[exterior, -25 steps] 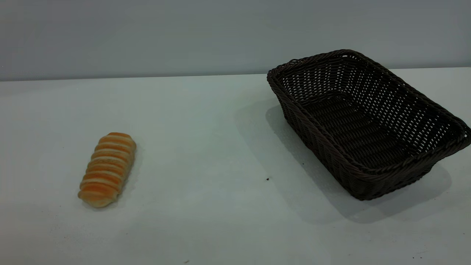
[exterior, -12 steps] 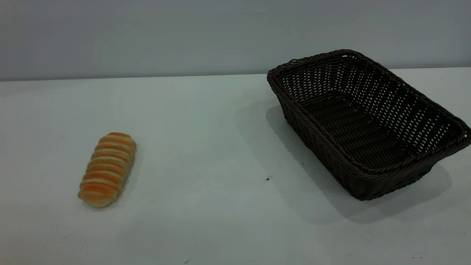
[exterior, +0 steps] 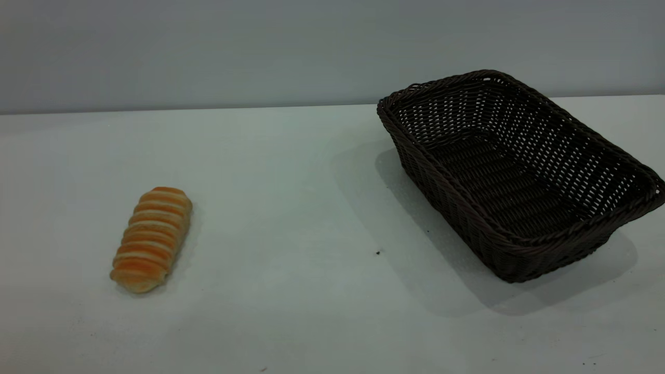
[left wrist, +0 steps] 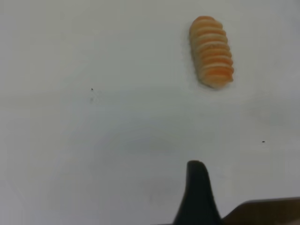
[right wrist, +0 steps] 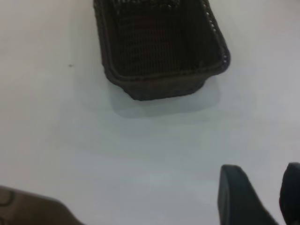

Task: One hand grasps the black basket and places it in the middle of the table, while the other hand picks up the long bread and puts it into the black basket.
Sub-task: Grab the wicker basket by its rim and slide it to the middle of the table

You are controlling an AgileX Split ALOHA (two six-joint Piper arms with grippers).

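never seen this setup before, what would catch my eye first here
The black basket dominates, sitting empty at the right side of the table in the exterior view. Far across on the left lies the long bread, bright orange with pale stripes. Neither is being touched; each wrist view shows only fingertips at its edge.

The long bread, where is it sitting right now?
In the exterior view the long bread lies on the table at the left, well apart from the empty black basket at the right.
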